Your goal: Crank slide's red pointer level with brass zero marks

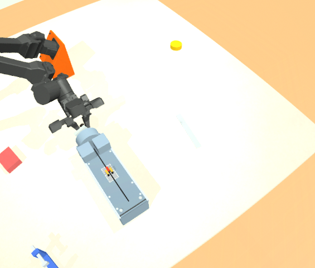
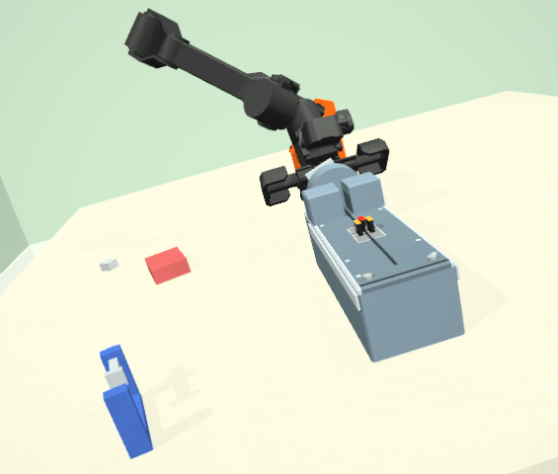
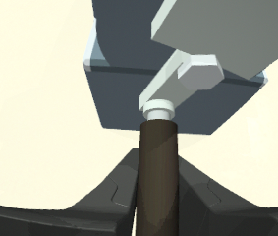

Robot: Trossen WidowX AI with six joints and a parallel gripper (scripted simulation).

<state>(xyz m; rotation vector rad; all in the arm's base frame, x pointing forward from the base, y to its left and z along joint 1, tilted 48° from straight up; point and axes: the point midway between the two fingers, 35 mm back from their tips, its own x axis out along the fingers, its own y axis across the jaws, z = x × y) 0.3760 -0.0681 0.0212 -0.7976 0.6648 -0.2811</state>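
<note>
Cream table [image 2: 269,408]: gripper [image 3: 157,191] clamped on crank handle [image 3: 157,184] (pointer [image 1: 107,168] looked near marks); next, small corrective turn.

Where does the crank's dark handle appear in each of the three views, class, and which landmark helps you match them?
Top: the crank handle is barely visible between the jaws, at the upper-left end of the grey machine.
Exterior: not visible; it lies behind the machine's round hub.
Wrist: centre bottom, an upright dark cylinder clamped by the gripper.
Shared landmark: the round hub at the machine's crank end.
</note>
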